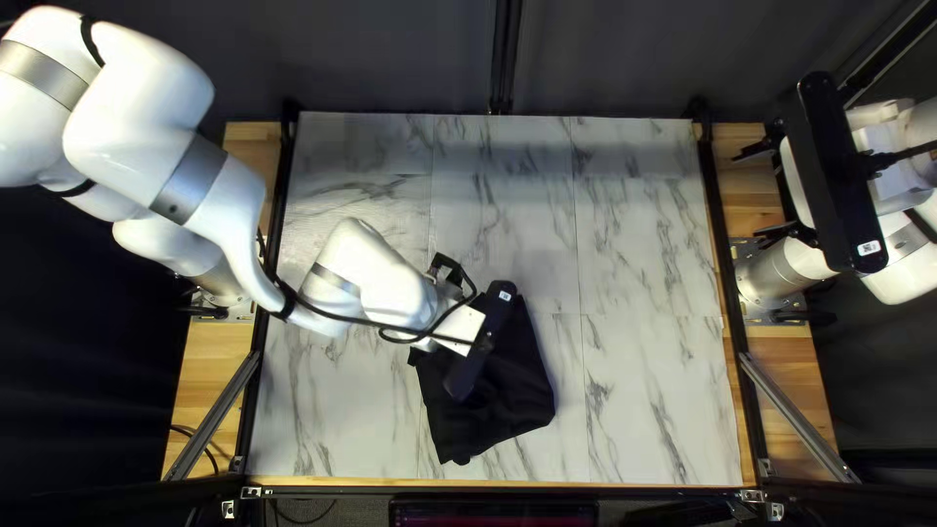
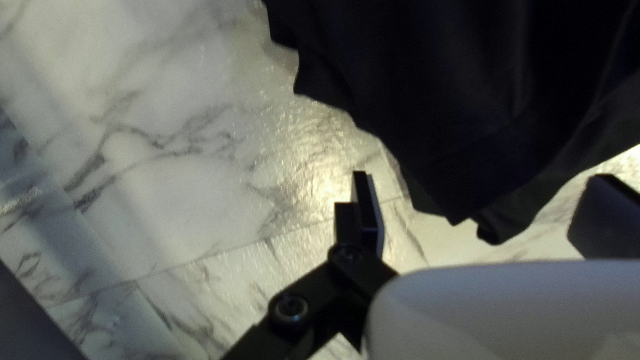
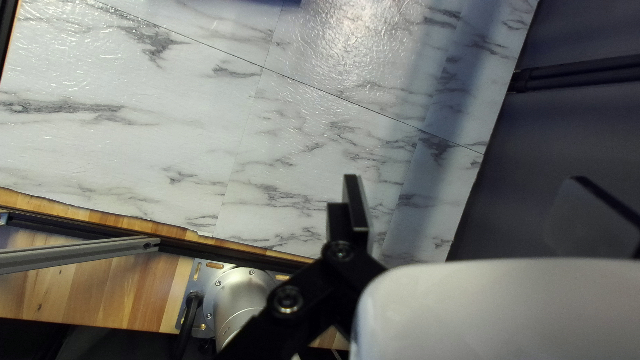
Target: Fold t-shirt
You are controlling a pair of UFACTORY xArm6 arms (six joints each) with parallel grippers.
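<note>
The black t-shirt (image 1: pixel 512 390) lies as a compact, uneven bundle on the near middle of the table. Over its far left part hangs my left gripper (image 1: pixel 459 325), its fingertips hidden from above. In the left wrist view, my left gripper (image 2: pixel 483 213) is open, with a rumpled edge of the t-shirt (image 2: pixel 467 100) ahead of and partly between the spread fingers, not pinched. My right gripper (image 1: pixel 763 190) is held over the table's right edge, far from the cloth. The right wrist view shows my right gripper (image 3: pixel 475 208) open and holding nothing.
The marbled tabletop (image 1: pixel 644 244) extends around the cloth, with dark rails along its sides. My left arm (image 1: pixel 376 283) reaches across the table's left part. A dark curtain (image 1: pixel 390 54) stands behind the far edge.
</note>
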